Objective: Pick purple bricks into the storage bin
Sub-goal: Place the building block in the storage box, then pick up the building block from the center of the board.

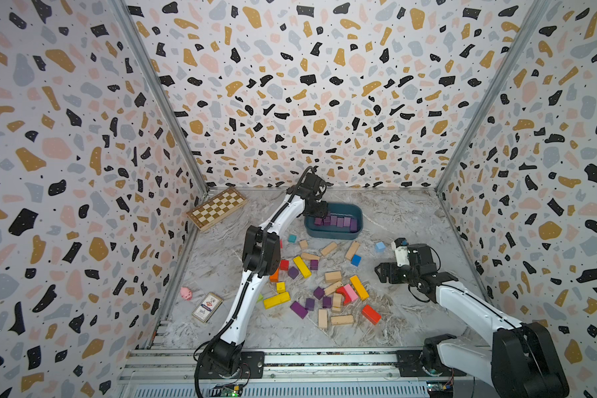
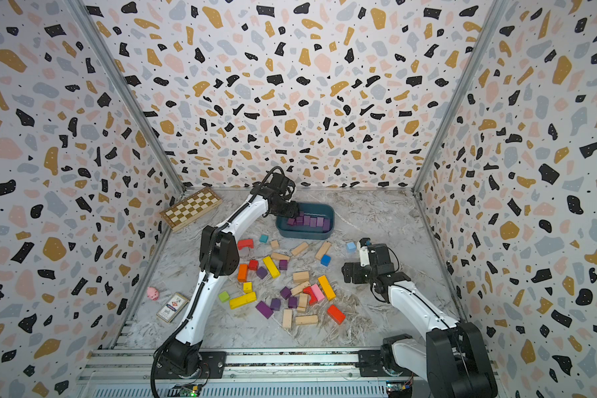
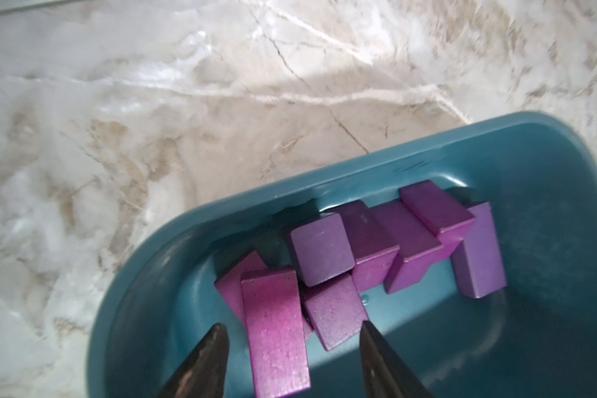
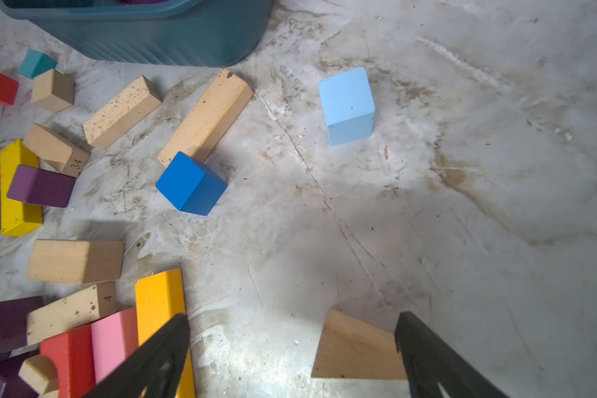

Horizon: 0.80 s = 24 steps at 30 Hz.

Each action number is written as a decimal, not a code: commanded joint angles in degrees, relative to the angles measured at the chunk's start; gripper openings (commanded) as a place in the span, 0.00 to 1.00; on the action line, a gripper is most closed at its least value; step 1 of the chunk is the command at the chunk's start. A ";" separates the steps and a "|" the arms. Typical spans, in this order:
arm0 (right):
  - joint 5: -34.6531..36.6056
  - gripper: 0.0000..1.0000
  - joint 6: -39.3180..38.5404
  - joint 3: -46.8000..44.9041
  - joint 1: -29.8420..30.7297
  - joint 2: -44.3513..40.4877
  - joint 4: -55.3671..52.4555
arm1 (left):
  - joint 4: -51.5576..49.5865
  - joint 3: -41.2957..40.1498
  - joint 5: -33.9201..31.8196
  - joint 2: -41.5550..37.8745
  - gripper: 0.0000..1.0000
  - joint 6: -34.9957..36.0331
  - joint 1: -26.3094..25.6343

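The left end effector (image 3: 290, 325) is opened over purple bricks (image 3: 321, 248) in the storage bin (image 1: 357, 211) toward the counter's (image 1: 411, 220) back edge, more purple bricks (image 1: 299, 309), judged light, rigid and best pinched across flat faces, are scattered mid-counter, and the right end effector (image 4: 292, 315) is spread empty.

Purple bricks (image 3: 321, 248), matte cubes and short bars, lie in a jumbled row, some leaning on one another, inside the shallow teal-blue storage bin (image 1: 331, 236). 6 more bricks (image 1: 298, 309) lie scattered on the marble-patterned tabletop (image 1: 411, 224) nearby.
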 commanded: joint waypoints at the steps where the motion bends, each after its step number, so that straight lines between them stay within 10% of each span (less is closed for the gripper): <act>1: -0.55 0.95 -0.44 1.64 -0.27 -1.55 0.68 | 0.87 -0.83 0.33 -4.01 0.64 1.32 0.27; 10: -1.07 0.95 -0.44 1.60 -0.26 -1.87 1.09 | 1.24 -9.66 -0.25 -15.41 0.70 6.09 -0.69; 24: -2.49 0.95 0.19 0.15 -0.14 -2.91 1.54 | 2.56 -48.33 -4.78 -42.62 0.81 4.25 -4.84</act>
